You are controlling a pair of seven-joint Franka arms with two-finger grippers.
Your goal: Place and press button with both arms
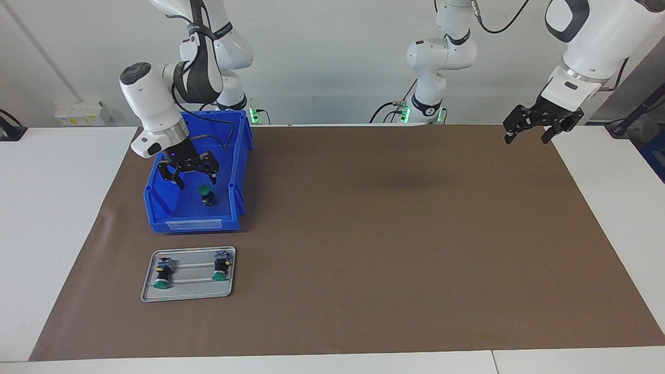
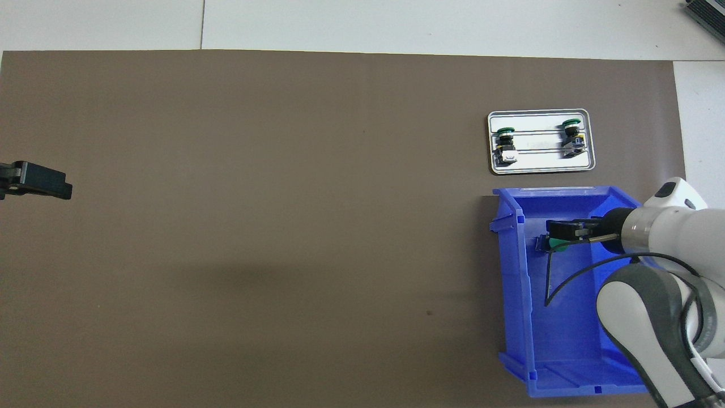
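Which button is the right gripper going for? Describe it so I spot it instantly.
Find the blue bin at the right arm's end of the table. The button stands inside it, under the open right gripper. The other two buttons lie on the metal tray, farther from the robots.

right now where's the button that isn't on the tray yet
It lies in the blue bin at the right arm's end of the table: the button sits on the bin floor, just below the right gripper and untouched.
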